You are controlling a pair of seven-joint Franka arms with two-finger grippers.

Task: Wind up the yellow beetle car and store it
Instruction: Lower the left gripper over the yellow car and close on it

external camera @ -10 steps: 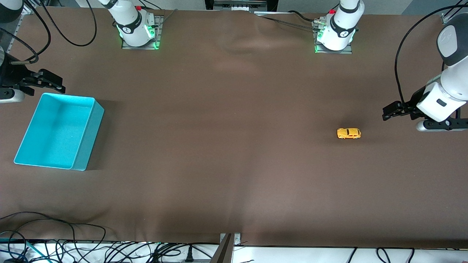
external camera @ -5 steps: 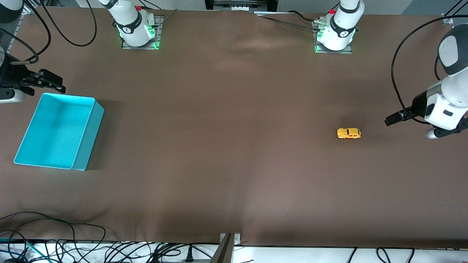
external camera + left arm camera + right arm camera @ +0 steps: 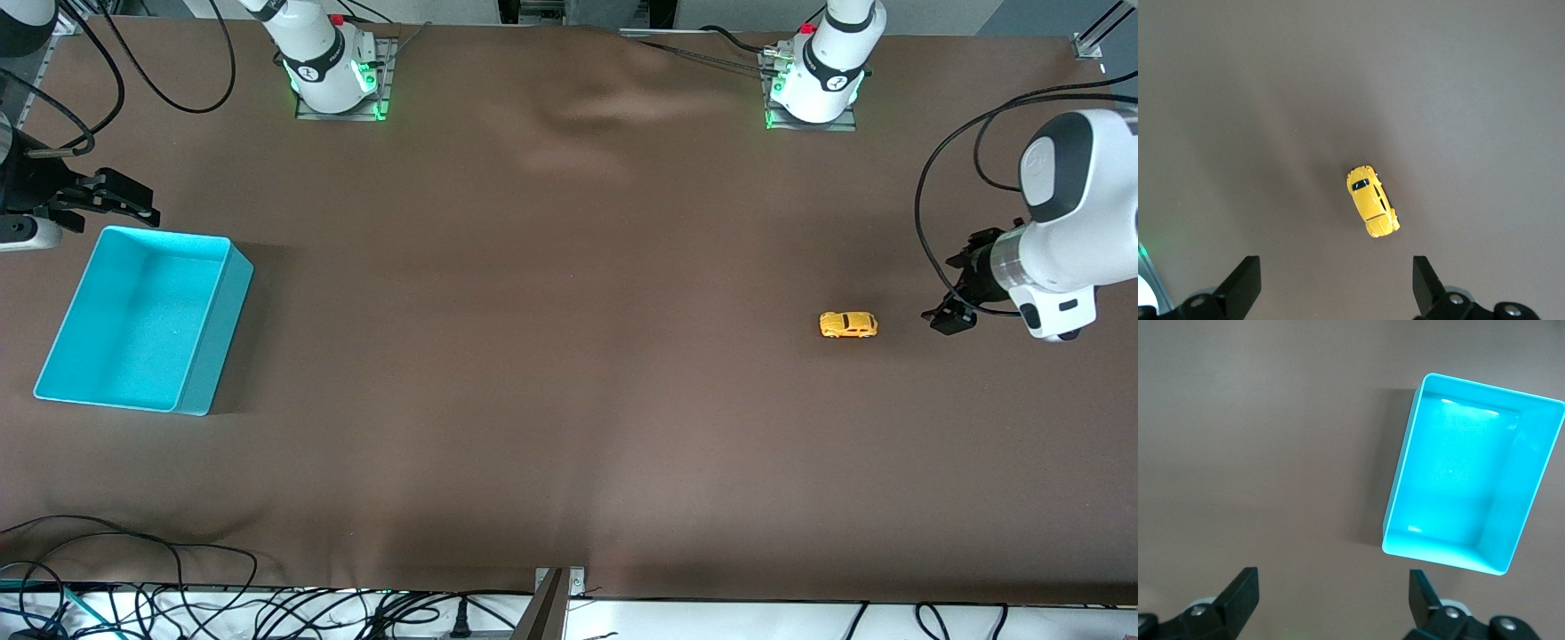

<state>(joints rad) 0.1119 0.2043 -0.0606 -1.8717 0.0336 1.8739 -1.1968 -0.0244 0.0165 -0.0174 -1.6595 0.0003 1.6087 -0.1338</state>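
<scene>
From my station I find the yellow beetle car [image 3: 848, 324] standing on its wheels on the brown surface [image 3: 551, 356], toward the left arm's end, untouched and well apart from everything else. The left hand [image 3: 958, 293] hangs just beside it, at that same end of the surface, fingers spread wide and holding nothing; in the left wrist view the car [image 3: 1373, 211] sits between the two fingertips [image 3: 1241, 283] but ahead of them and skewed to their line. I judge the step in hand to be the approach for the first grasp. To do it well I would bring the hand directly over the car, turn the wrist so the fingers close across the car's narrow flanks rather than along its length, and descend low enough to clear the rounded roof, which I expect to slip under a high pinch. Farther off, toward the right arm's end, the turquoise bin [image 3: 142, 320] stands empty, and the right hand [image 3: 107, 203], likewise wide and empty, waits just beside the bin's farther rim.
</scene>
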